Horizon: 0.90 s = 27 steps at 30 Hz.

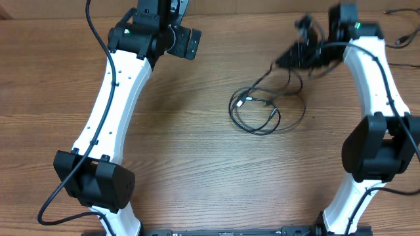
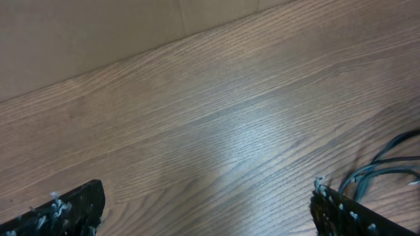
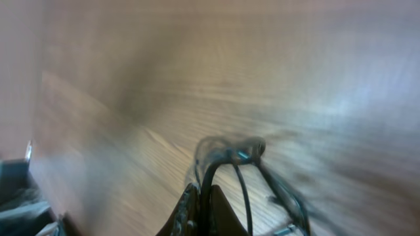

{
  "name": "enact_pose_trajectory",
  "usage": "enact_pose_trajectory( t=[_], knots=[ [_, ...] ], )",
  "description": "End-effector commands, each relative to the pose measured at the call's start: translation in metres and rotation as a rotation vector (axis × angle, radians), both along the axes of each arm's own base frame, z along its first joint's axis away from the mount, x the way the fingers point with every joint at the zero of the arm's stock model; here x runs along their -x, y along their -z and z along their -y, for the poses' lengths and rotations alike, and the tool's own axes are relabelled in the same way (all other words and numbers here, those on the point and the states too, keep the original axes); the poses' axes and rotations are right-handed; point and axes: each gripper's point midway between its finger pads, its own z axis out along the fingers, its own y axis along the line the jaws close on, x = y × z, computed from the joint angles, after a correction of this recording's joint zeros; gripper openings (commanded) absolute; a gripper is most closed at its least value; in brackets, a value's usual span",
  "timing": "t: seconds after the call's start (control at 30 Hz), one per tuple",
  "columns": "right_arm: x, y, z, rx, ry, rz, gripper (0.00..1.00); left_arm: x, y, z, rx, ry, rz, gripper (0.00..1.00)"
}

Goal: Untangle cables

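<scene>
Tangle of thin black cables (image 1: pixel 261 100) on brown wooden table (image 1: pixel 177 144) — right gripper (image 3: pixel 200 211), jaws clamped on strands; left gripper (image 2: pixel 210 215), jaws apart. Best: left pins loop, right draws away slowly.

No text, label, brand mark, number or sign is legible in any of the three views. The right wrist view is mostly blurred.
</scene>
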Motion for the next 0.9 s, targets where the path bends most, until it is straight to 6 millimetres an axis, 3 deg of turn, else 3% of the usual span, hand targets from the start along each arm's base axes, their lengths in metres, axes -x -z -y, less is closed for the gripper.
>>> enact_pose_trajectory(
  t=[0.0, 0.13, 0.17, 0.2, 0.3, 0.37, 0.43, 0.53, 0.6, 0.7, 0.8, 0.87],
  knots=[
    [-0.018, -0.11, -0.006, 0.041, 0.085, 0.234, 0.04, -0.002, 0.005, -0.001, -0.023, 0.01, -0.002, 1.0],
    [-0.02, -0.218, 0.002, 0.042, 0.196, 0.496, 0.04, -0.004, 0.003, 0.0, -0.022, 0.012, 0.01, 1.0],
    [-0.014, -0.255, 0.006, 0.044, 0.216, 0.605, 0.04, -0.006, 0.001, 0.0, -0.019, 0.012, 0.02, 1.0],
    [-0.01, -0.273, 0.009, 0.05, 0.232, 0.661, 0.04, -0.007, 0.0, 0.0, -0.017, 0.012, 0.025, 1.0],
    [-0.004, -0.301, 0.011, 0.059, 0.246, 0.76, 0.04, -0.009, -0.003, 0.007, 0.01, 0.034, 0.04, 1.0],
    [-0.003, -0.303, 0.011, 0.071, 0.235, 0.776, 0.04, -0.007, -0.01, 0.028, 0.092, 0.137, 0.052, 1.0],
    [-0.002, -0.297, 0.012, 0.08, 0.235, 0.751, 0.04, 0.002, -0.025, 0.063, 0.223, 0.317, 0.077, 1.0],
    [-0.001, -0.287, 0.012, 0.085, 0.232, 0.712, 0.04, 0.026, -0.07, 0.114, 0.491, 0.617, 0.148, 1.0],
    [0.001, -0.284, 0.012, 0.093, 0.224, 0.704, 0.04, 0.047, -0.109, 0.136, 0.65, 0.82, 0.222, 1.0],
    [0.004, -0.278, 0.012, 0.115, 0.202, 0.694, 0.04, 0.065, -0.159, 0.149, 0.77, 1.005, 0.351, 1.0],
    [0.008, -0.27, 0.008, 0.134, 0.171, 0.672, 0.04, 0.067, -0.181, 0.154, 0.796, 1.028, 0.424, 1.0],
    [0.012, -0.265, 0.004, 0.152, 0.144, 0.665, 0.04, 0.064, -0.184, 0.154, 0.788, 1.018, 0.45, 1.0]
  ],
)
